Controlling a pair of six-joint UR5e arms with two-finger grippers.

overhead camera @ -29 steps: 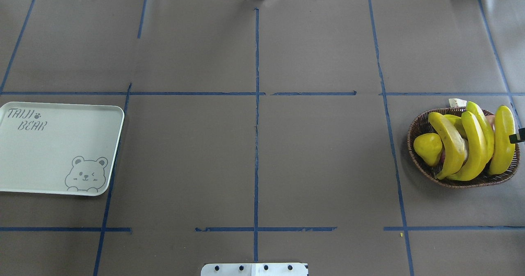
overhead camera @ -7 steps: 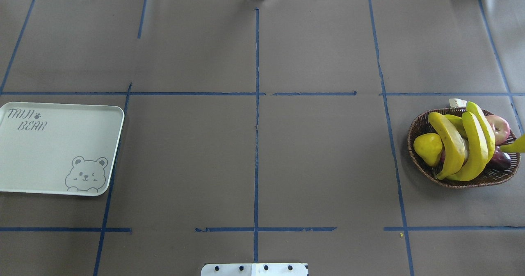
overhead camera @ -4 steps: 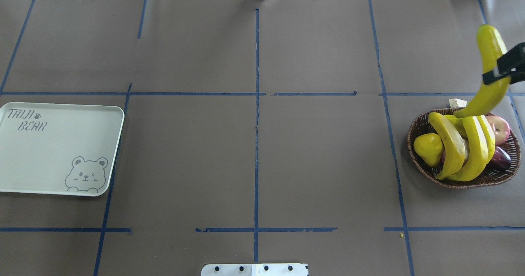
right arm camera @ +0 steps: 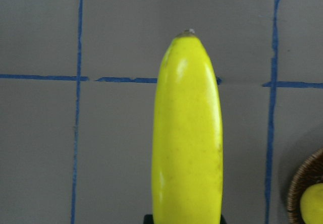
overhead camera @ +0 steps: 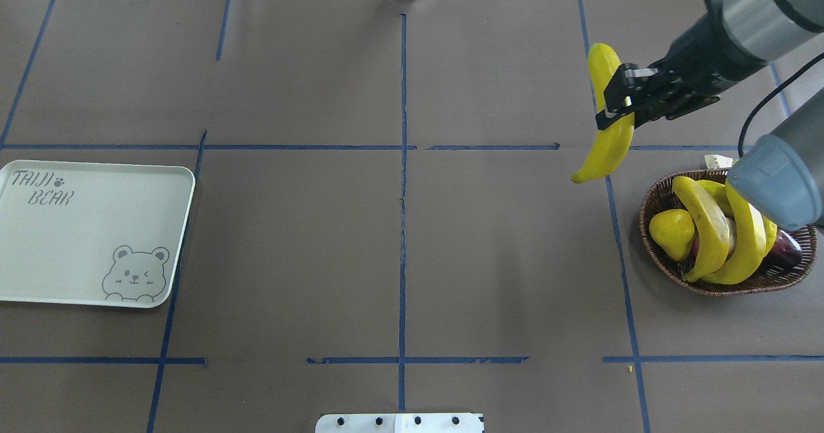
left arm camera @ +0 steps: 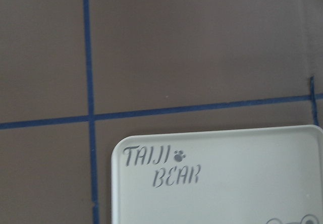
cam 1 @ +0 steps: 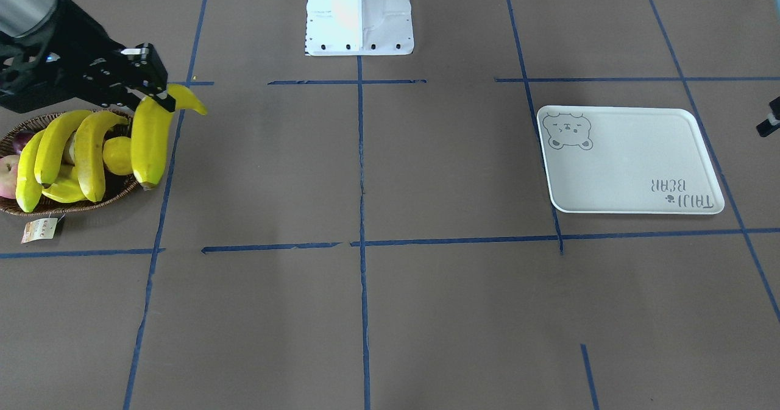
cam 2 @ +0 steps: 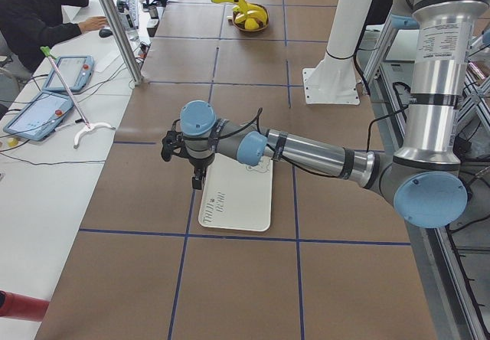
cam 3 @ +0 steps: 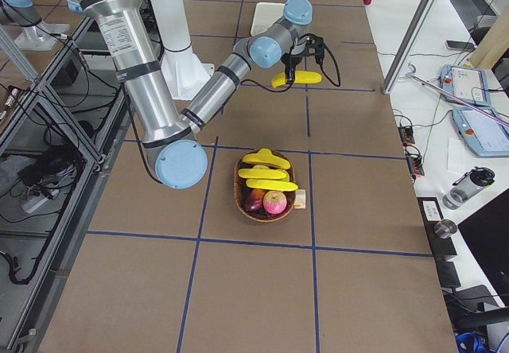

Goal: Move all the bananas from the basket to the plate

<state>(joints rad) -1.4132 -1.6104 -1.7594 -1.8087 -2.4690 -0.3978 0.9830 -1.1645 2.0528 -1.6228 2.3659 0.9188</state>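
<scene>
While my right gripper is clamped across one banana, that banana hangs clear above the table, off the basket's far left rim: glossy yellow, curved, dark-tipped. Left gripper state: can't tell.

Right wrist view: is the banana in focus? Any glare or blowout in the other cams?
Right wrist view: the banana is slightly soft but readable, with pale glare streaks at its upper left and along its right edge. Front-facing view: the white robot base is blown out near the top. Left wrist view: the lettering on the plate is slightly blurred, with no glare.
</scene>
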